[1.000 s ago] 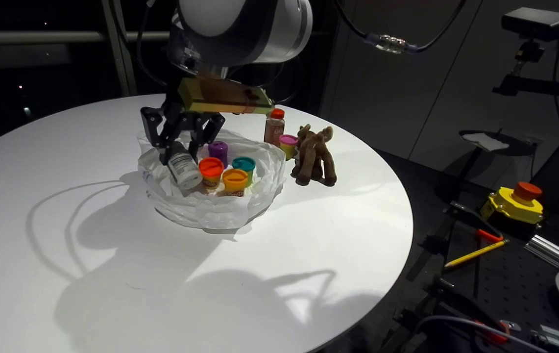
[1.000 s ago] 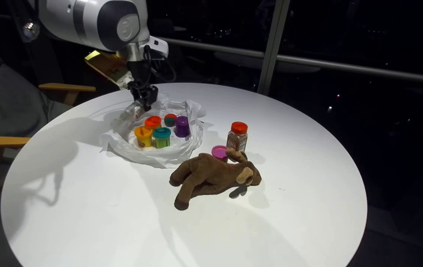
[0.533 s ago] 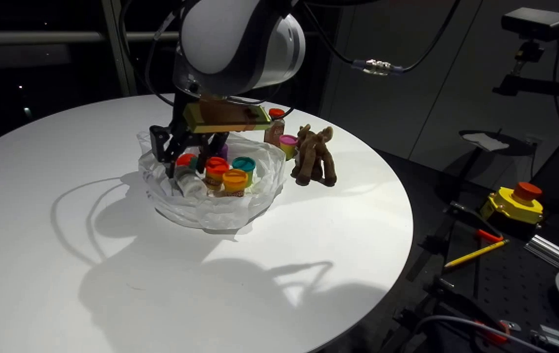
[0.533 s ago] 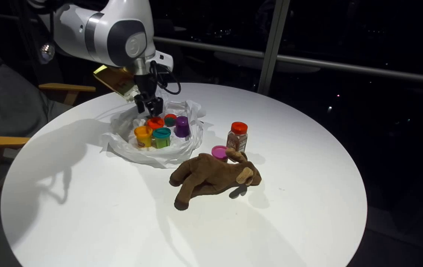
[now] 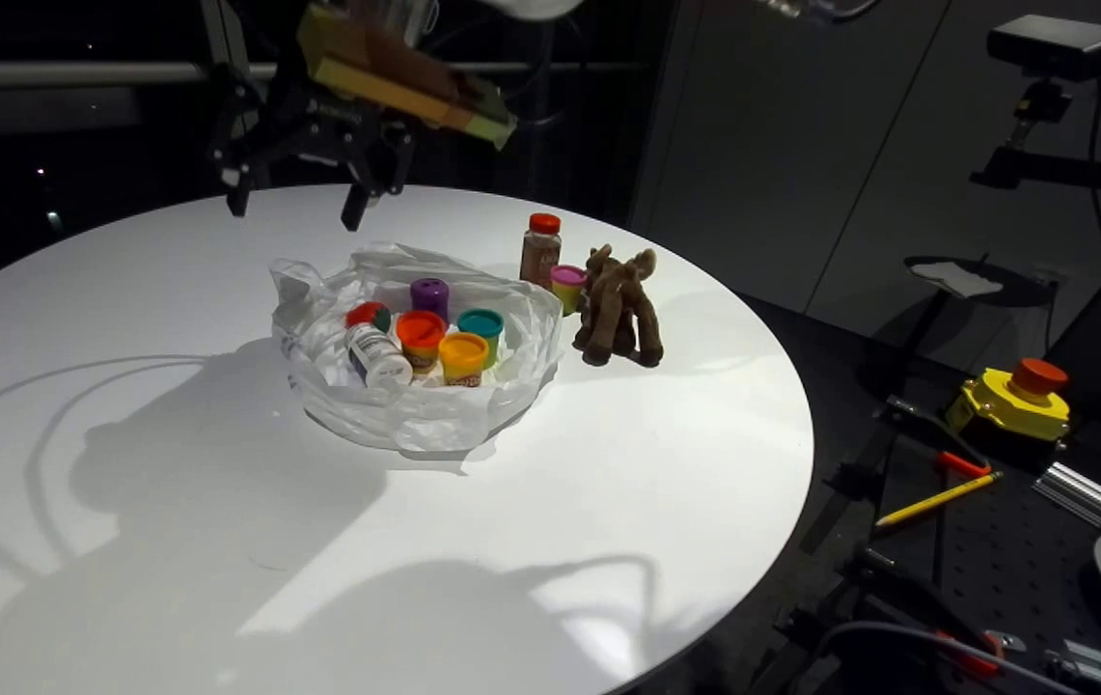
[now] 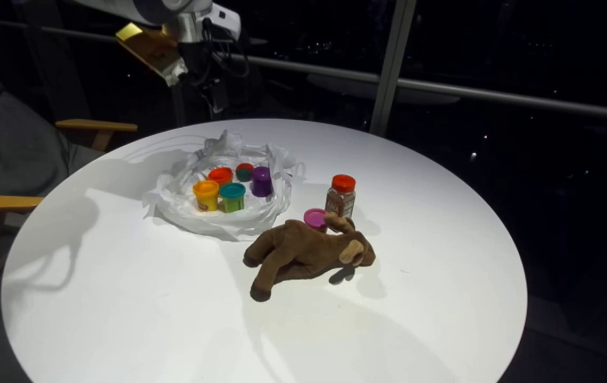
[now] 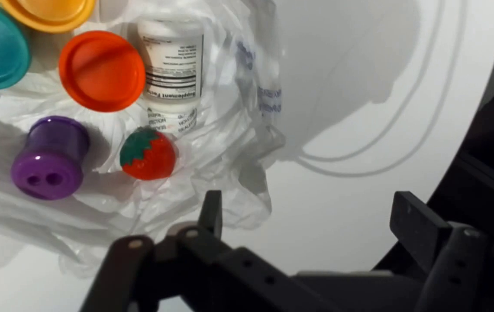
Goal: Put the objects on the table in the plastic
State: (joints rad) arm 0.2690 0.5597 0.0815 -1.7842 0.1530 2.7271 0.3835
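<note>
Below, well outside the wide-apart jaws, white bottle [image 7: 172,67] in plastic [image 5: 434,423].

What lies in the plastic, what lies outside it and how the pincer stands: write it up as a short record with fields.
Surface: round white table
Container: crumpled translucent plastic
Inside: red-lidded tub, orange-lidded tub, teal-lidded tub, purple pot, strawberry-like piece, white bottle
White bottle pose: on its side
Readable label: "Supplement Facts", white bottle, wrist view
Outside: red-capped bottle, pink-lidded tub, brown plush animal
Grasp: pincer open, raised off the table, holding nothing
Left to load: the three things outside
</note>
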